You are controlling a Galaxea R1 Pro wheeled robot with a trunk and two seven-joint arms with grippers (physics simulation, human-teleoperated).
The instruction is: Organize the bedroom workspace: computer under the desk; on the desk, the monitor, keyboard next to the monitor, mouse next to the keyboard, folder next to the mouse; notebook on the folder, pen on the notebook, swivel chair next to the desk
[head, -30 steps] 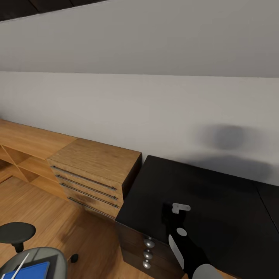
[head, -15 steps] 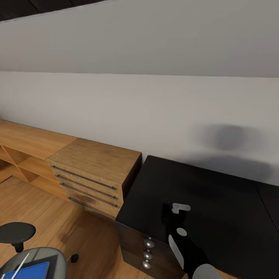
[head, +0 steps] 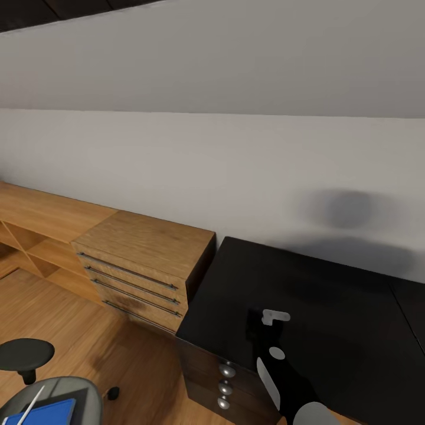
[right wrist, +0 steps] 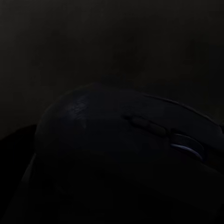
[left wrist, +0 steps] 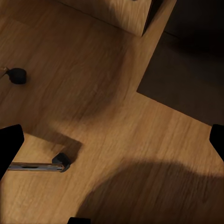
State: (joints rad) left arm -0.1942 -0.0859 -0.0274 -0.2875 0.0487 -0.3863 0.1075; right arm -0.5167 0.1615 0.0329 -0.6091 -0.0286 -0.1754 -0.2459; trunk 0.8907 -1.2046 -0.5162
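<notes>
The robot's right arm [head: 283,378] is a glossy black shell that reads almost as dark as what lies behind it. It carries a pale grey oval disc and a long light-grey panel along its side, with a rounded grey cap lower down. A small light-grey bracket sits at its far end. In the left wrist view, the left gripper's fingers [left wrist: 9,144] are plain matte black, blunt-edged blocks.

Looking down from high over the desk [head: 330,295] corner and floor [head: 71,330]. Looking straight down at floor [left wrist: 116,140]. Very close to the mouse [right wrist: 126,154].
</notes>
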